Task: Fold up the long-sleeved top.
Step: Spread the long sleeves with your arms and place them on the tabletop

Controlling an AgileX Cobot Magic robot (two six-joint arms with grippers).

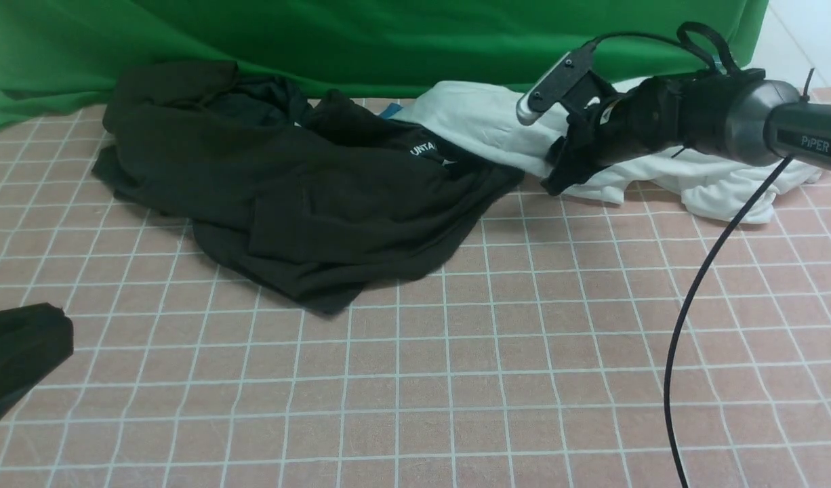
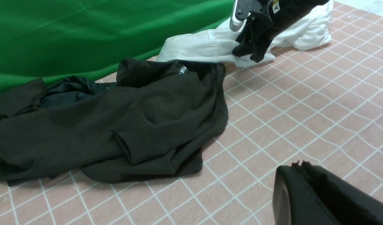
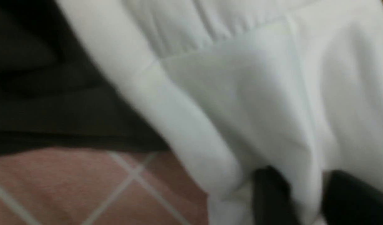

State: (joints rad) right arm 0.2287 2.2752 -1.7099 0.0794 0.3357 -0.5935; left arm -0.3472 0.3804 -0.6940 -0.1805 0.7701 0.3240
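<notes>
The long-sleeved top (image 1: 307,203) lies crumpled, brownish-black, at the back left of the tiled mat. It also shows in the left wrist view (image 2: 116,125), with a stitched cuff (image 2: 141,140) folded on top of it. A dark strip of it shows in the right wrist view (image 3: 54,109). My right gripper (image 1: 558,177) is down at the near left edge of the white tee (image 1: 483,122). Its two dark fingers are closing on a fold of white cloth. My left gripper (image 1: 56,325) is shut and empty, raised at the front left, apart from the top; it also shows in the left wrist view (image 2: 299,165).
A smaller, darker shirt (image 1: 253,95) is bunched inside the heap at the back. The white tee (image 2: 204,43) spreads along the back right and touches the dark heap. A green backdrop (image 1: 388,34) hangs behind. The right arm's black cable (image 1: 693,298) hangs over the mat.
</notes>
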